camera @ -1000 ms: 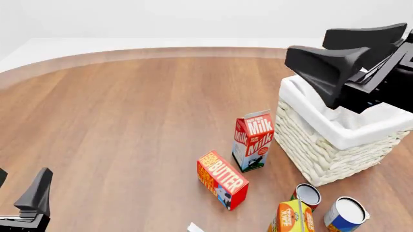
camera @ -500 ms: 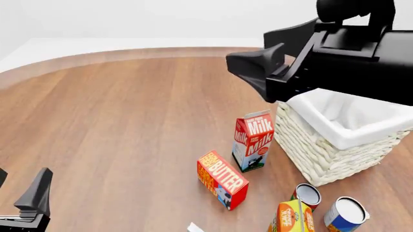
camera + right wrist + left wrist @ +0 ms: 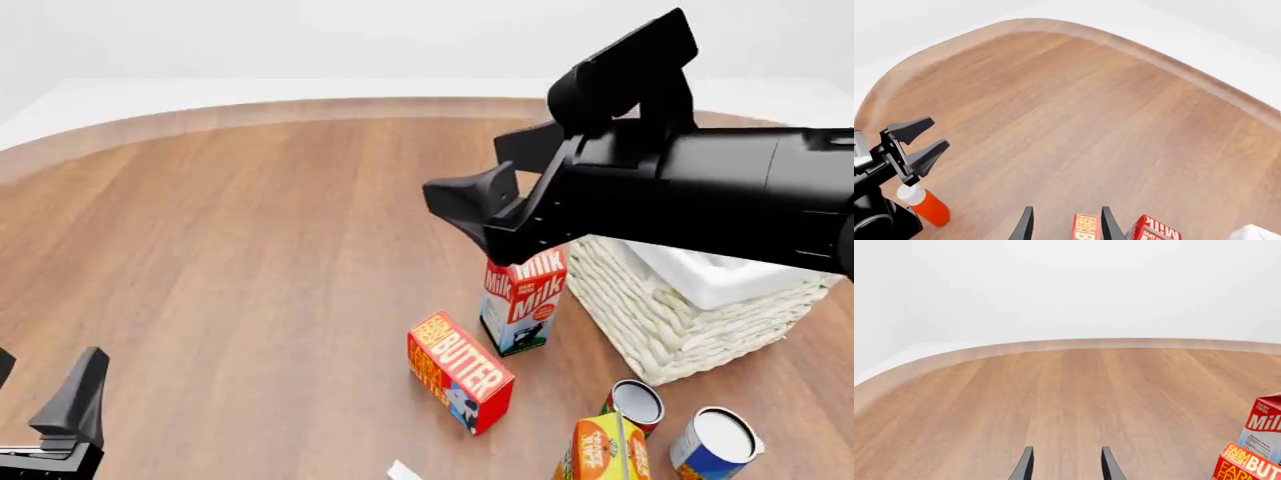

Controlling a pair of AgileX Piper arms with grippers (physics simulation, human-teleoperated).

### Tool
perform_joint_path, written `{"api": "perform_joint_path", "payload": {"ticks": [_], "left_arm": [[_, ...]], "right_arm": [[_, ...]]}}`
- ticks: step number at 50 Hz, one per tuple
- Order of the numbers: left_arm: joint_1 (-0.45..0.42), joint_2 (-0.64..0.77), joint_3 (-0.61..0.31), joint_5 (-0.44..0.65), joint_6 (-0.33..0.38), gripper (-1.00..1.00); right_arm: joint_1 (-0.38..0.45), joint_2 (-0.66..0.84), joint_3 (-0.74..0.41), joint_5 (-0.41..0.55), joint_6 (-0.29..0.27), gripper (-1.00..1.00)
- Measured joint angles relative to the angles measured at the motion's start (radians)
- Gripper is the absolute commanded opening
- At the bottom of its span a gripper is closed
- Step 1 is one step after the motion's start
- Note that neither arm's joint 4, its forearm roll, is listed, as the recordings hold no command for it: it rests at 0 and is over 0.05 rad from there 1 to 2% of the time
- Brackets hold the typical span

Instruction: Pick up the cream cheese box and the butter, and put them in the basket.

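The butter (image 3: 461, 370), a red-and-orange carton, lies on the wooden table left of the milk carton (image 3: 523, 303). It also shows in the left wrist view (image 3: 1247, 465) and the right wrist view (image 3: 1086, 228). A small whitish corner of the cream cheese box (image 3: 404, 469) peeks in at the front edge. The wicker basket (image 3: 674, 320) stands at the right, partly hidden by my right arm. High above the milk carton, my right gripper (image 3: 465, 168) hangs open and empty. Low at the front left, far from the cartons, my left gripper (image 3: 47, 362) is open and empty.
Two cans (image 3: 637, 403) (image 3: 714, 440) and an orange juice carton (image 3: 601, 450) stand in front of the basket. A red bottle with a white cap (image 3: 924, 202) stands beside the left arm. The table's curved far edge (image 3: 1054, 346) lies ahead.
My right arm has swung left from above the basket to above the milk carton, gripper still open. The left arm and all cartons have stayed put.
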Motion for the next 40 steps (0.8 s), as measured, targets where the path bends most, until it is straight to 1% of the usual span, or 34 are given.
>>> {"api": "perform_joint_path", "payload": {"ticks": [22, 40], "left_arm": [[0.000, 0.000, 0.000, 0.000, 0.000, 1.00], [0.000, 0.000, 0.000, 0.000, 0.000, 1.00]], "right_arm": [[-0.008, 0.019, 0.083, -0.034, 0.040, 1.00], [-0.018, 0.022, 0.122, -0.051, 0.032, 1.00]]}}
